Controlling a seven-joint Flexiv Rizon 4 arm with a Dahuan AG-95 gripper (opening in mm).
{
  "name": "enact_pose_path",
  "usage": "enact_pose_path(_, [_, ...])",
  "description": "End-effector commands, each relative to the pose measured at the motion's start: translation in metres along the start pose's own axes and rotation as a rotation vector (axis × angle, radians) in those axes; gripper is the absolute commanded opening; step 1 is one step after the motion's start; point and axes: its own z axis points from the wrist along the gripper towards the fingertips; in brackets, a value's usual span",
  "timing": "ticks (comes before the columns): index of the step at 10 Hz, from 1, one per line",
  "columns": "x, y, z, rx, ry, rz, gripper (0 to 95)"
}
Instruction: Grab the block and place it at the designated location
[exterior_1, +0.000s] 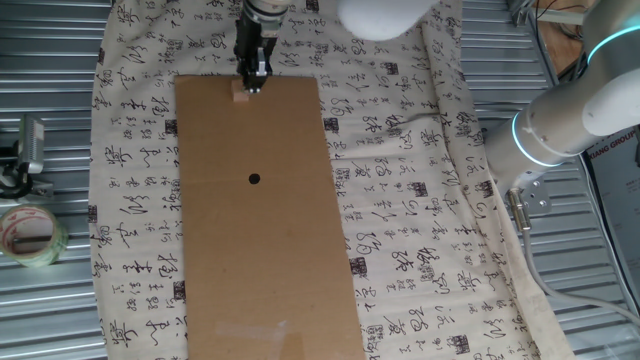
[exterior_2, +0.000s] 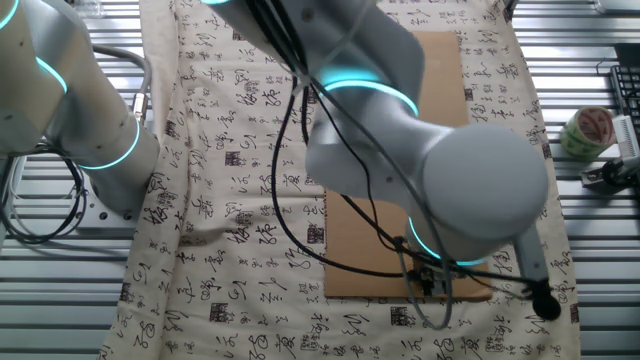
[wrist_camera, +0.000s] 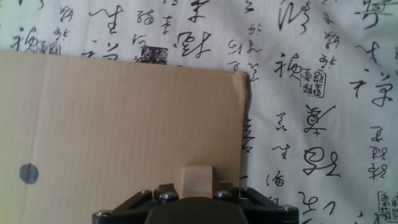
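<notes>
Over brown cardboard (wrist_camera: 124, 118), pincer (wrist_camera: 198, 190) hovers by block (wrist_camera: 198, 180).

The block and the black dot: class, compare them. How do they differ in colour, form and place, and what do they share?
Colour: the block is pale tan; the black dot is solid black.
Form: the block is a raised cube; the dot is a flat round mark.
Place: the block sits near the sheet's far edge, by the gripper's fingers; the dot lies alone, mid-sheet.
Shared: both are small and on the brown cardboard sheet.
</notes>
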Motion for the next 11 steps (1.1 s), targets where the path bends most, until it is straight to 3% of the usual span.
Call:
enact_pose_path(1, [-0.0009,0.0001,0.0007,-0.022,0.001,0.025,19.0])
enact_pose_path(4, [-0.0006,-0.0002,0.0005,-0.021,0.001,0.015,19.0])
enact_pose_path(5, [-0.0006,-0.0002,0.0005,-0.021,0.0,0.013,38.0])
enact_pose_path(11, [-0.0006,-0.0002,0.0014,-0.018,-0.004,-0.001,38.0])
